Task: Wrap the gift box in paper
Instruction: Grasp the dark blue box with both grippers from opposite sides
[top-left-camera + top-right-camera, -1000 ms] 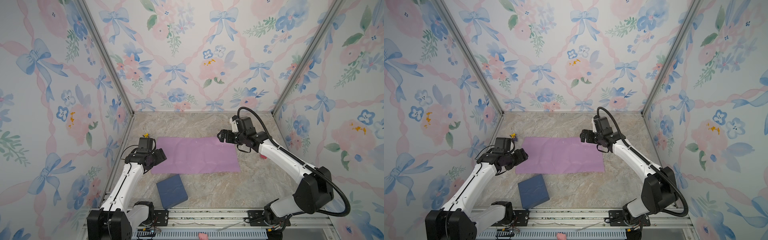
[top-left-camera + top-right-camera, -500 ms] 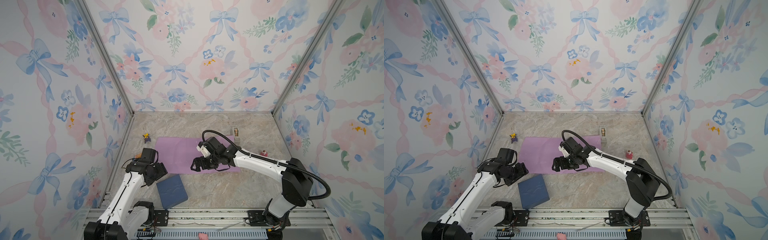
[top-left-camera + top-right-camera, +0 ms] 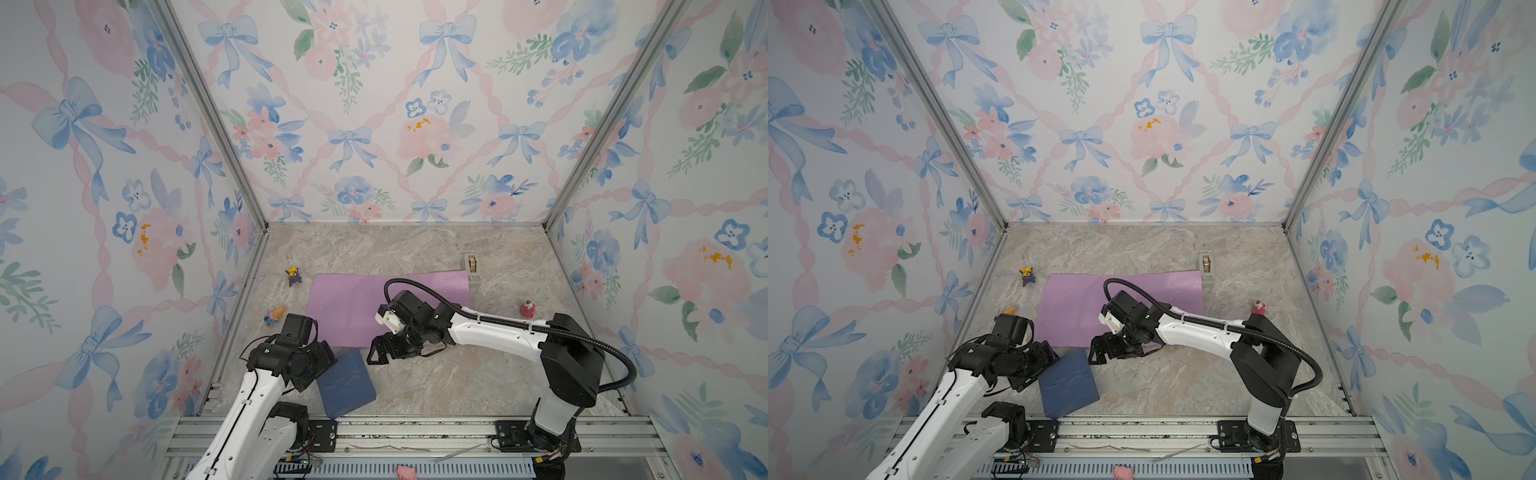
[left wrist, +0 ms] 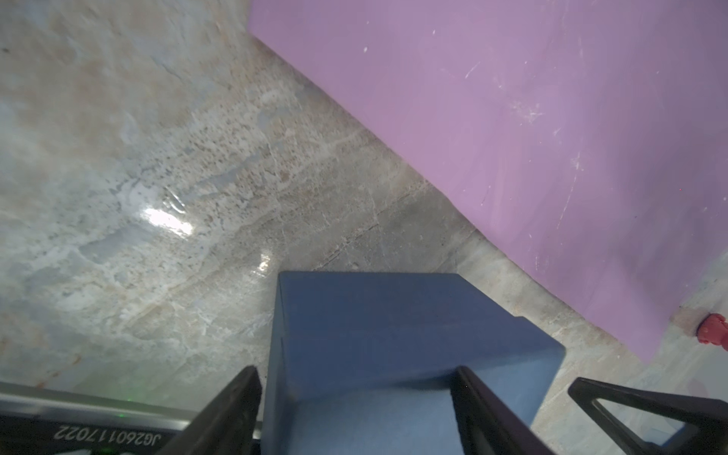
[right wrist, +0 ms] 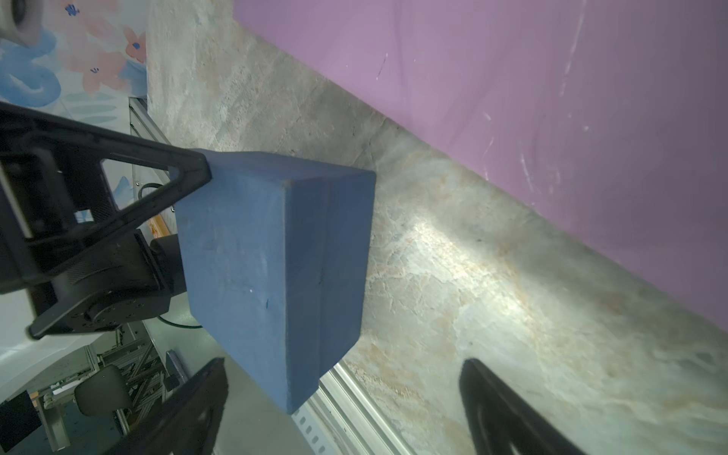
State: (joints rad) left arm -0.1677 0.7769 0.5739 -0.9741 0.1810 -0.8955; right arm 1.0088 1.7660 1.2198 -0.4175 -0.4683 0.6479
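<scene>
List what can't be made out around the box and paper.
- Gift box: one corner unclear; in both top views the left arm covers it.
- Paper: underside faces down, unseen; right arm covers part, both top views.
- Small toy: too small to identify, both top views.

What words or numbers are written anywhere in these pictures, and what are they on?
"JG260117022", seen upside down, on the dark strip by the rail at the table's edge.
Nothing else can be read: the tape dispenser is too small to show any writing.
</scene>
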